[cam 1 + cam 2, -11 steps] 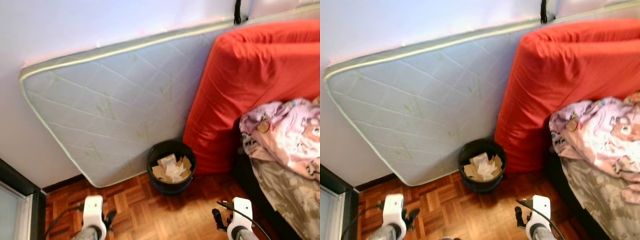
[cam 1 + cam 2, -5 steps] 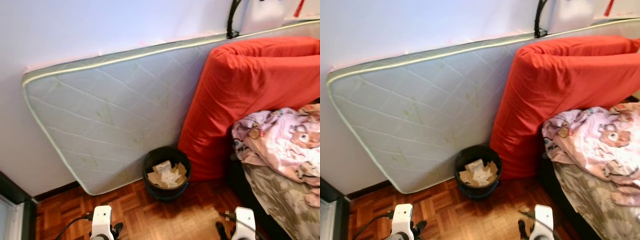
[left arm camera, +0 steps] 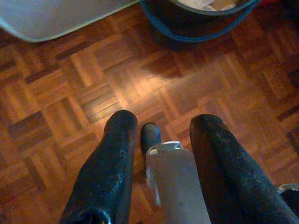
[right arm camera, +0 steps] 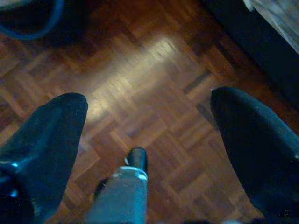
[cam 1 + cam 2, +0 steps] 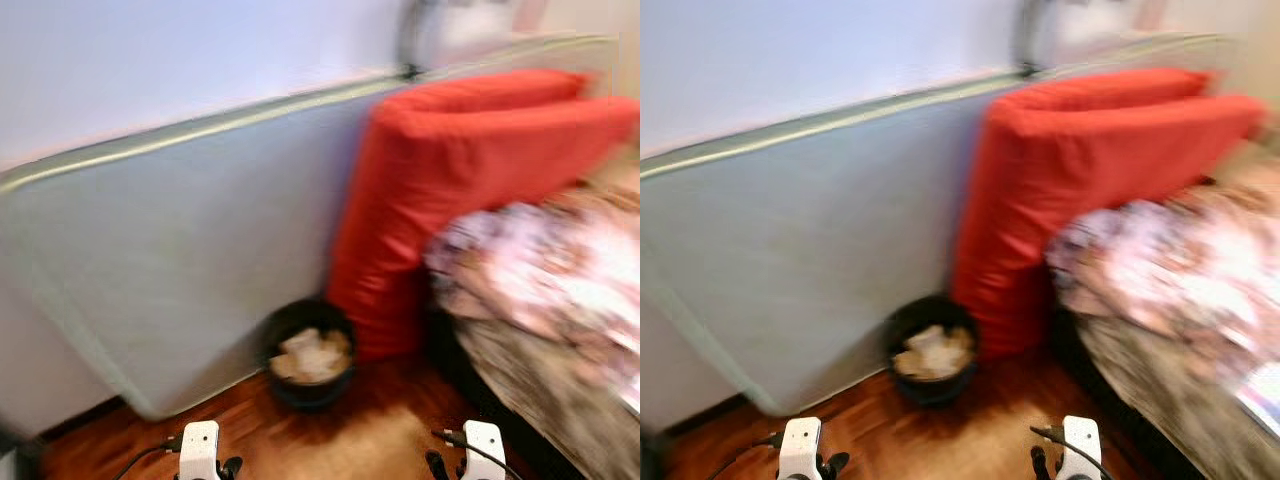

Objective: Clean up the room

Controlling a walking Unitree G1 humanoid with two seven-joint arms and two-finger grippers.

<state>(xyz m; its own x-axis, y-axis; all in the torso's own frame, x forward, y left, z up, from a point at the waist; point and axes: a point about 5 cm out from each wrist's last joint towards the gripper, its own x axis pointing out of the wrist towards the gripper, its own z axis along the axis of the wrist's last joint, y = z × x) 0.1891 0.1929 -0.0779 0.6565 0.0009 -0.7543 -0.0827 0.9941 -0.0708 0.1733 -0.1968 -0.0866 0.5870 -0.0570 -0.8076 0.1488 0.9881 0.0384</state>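
A black waste bin (image 5: 308, 352) holding crumpled paper and cardboard scraps stands on the parquet floor (image 5: 380, 430), at the foot of a leaning grey mattress (image 5: 180, 270). Both arms hang low at the bottom of the eye views, the left arm (image 5: 200, 452) and the right arm (image 5: 482, 450), short of the bin. In the left wrist view my left gripper (image 3: 163, 119) is open over bare parquet, the bin's rim (image 3: 201, 18) just beyond it. My right gripper (image 4: 149, 98) is open wide above the floor, holding nothing. The eye views are blurred.
A red-covered mattress (image 5: 450, 190) leans against the wall right of the bin. A bed with a rumpled pink patterned blanket (image 5: 540, 260) fills the right side, its dark base (image 4: 261, 51) close to my right gripper.
The whole picture has slid left and gone blurry, so the camera has swung to the right. More of the bed shows. The arms hang as before.
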